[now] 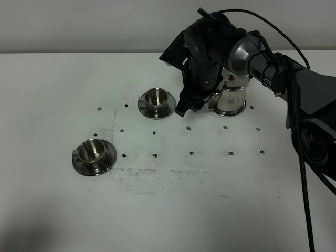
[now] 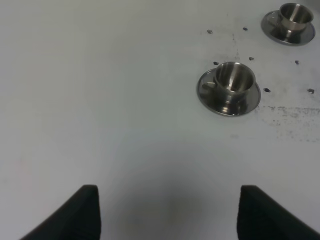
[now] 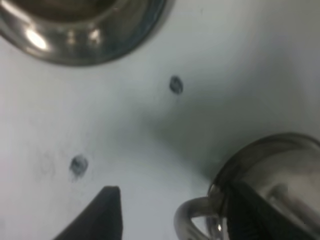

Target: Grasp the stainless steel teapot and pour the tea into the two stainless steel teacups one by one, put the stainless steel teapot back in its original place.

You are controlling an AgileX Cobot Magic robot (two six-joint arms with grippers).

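The stainless steel teapot (image 1: 232, 100) stands upright at the back right of the table; the disc under it cannot be made out. My right gripper (image 1: 199, 102) is low at the teapot's left side. In the right wrist view the gripper (image 3: 172, 212) is open, and the teapot's (image 3: 280, 180) loop handle (image 3: 191, 220) lies between the fingers. One teacup on its saucer (image 1: 156, 100) stands just left of the gripper; its saucer rim shows in the right wrist view (image 3: 75, 35). The other teacup (image 1: 94, 154) stands front left. My left gripper (image 2: 167, 215) is open and empty, well short of both cups (image 2: 234, 80) (image 2: 292, 17).
The white table (image 1: 210, 199) carries a grid of small dark holes and scuff marks. The right arm (image 1: 294, 84) and its black cable (image 1: 302, 157) run along the right side. The left arm is out of the exterior view.
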